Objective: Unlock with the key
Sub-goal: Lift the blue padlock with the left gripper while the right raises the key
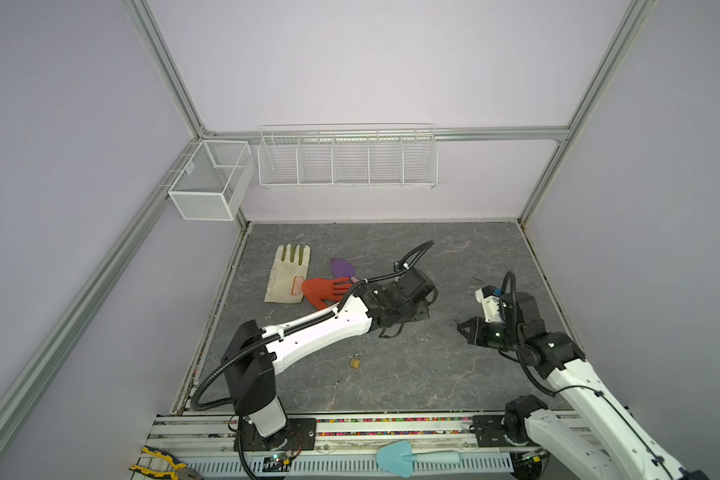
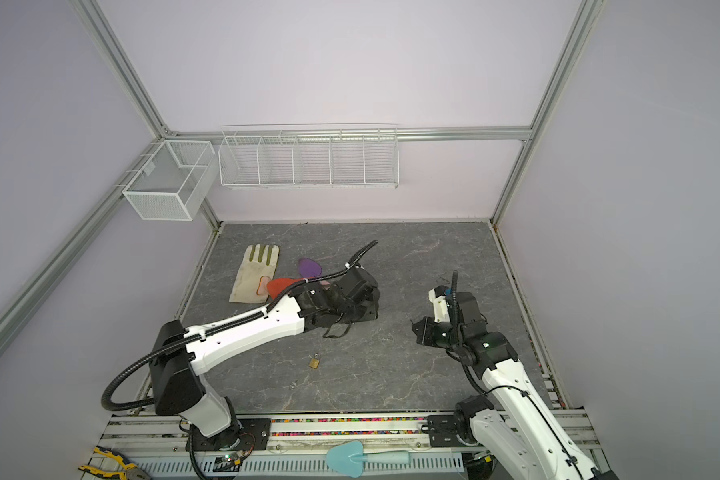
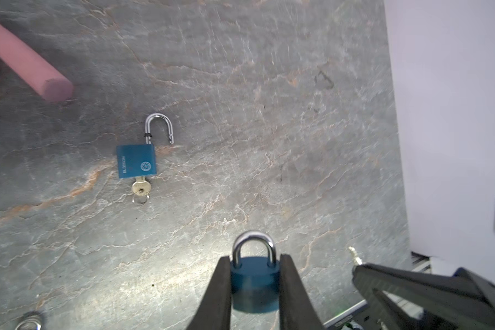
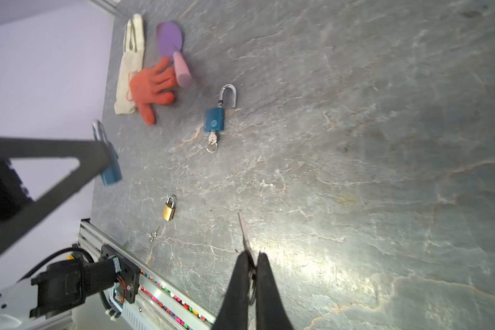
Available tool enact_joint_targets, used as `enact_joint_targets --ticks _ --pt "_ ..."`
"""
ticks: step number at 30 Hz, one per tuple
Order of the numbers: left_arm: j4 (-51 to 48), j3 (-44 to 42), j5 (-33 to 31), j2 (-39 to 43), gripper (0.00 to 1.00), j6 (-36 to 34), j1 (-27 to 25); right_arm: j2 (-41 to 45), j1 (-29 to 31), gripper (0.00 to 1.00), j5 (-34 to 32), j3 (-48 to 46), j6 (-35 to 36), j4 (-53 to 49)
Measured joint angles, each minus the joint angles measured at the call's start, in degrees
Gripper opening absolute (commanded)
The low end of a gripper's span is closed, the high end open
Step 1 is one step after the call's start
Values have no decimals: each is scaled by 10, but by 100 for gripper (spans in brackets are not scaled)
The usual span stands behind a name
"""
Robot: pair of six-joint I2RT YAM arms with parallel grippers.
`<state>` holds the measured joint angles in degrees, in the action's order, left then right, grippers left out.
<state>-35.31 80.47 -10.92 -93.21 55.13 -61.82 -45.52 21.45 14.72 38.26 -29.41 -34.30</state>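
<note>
My left gripper (image 3: pixel 255 257) is shut on a blue padlock (image 3: pixel 255 285), held by its body above the table, its silver shackle closed and pointing away from the fingers. The same blue padlock (image 4: pixel 112 171) shows in the right wrist view, beside the left finger. My right gripper (image 4: pixel 252 254) is shut on a silver key (image 4: pixel 244 231), whose blade sticks out past the fingertips and whose ring hangs between them. In both top views the right gripper (image 1: pixel 461 327) (image 2: pixel 415 326) hovers to the right of the left gripper (image 1: pixel 418 309), apart from it.
A second blue padlock (image 4: pixel 214 120) lies on the table, shackle open, key in it. A brass padlock (image 1: pixel 354 362) and small loose keys (image 4: pixel 154 233) lie nearer the front rail. A cream glove (image 1: pixel 287 274), orange glove (image 1: pixel 323 291) and purple scoop (image 1: pixel 341 267) lie at back left.
</note>
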Motion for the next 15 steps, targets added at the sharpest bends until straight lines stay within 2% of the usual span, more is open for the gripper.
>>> enact_joint_targets --ticks 4,10,15 --pt "72 -76 -26 70 1 53 13 -7 100 7 -66 9 -7 47" --pt "134 -124 -57 139 0 120 19 -39 248 7 -176 33 -7 124" --pt "172 -161 -76 184 0 166 19 -75 325 7 -246 44 0 184"
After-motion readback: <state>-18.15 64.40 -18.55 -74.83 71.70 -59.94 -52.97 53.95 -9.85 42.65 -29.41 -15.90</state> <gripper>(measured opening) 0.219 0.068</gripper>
